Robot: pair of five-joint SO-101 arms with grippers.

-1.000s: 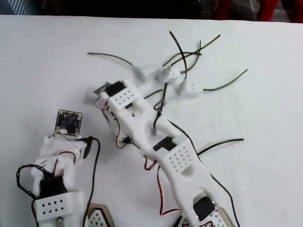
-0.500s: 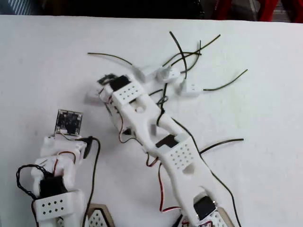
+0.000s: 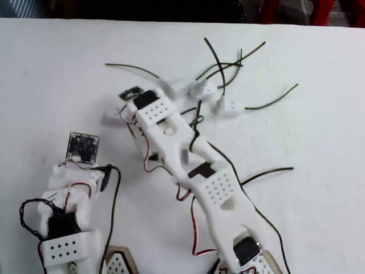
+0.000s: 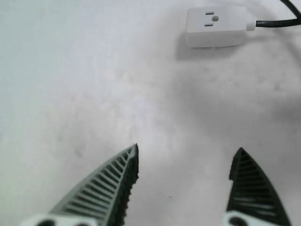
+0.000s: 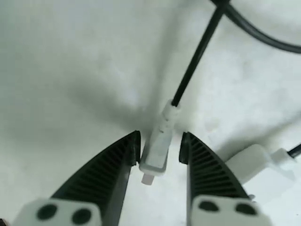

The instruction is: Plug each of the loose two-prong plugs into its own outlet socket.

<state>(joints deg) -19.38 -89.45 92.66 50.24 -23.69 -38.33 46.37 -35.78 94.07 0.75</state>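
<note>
White plug (image 5: 156, 153) on a black cord (image 5: 197, 56) sits between the right gripper's (image 5: 160, 136) narrowly parted fingers. One finger touches it, the other stands a sliver off, and a white outlet block (image 5: 256, 169) lies just beside. Over the white table (image 4: 70, 70) the left gripper (image 4: 188, 150) hangs spread wide, an outlet socket (image 4: 216, 26) lying ahead of it.

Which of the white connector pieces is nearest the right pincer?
The slim plug on the straight black cord, lying between the fingers of the right pincer. The bulkier white block sits off to one side, outside them.
</note>
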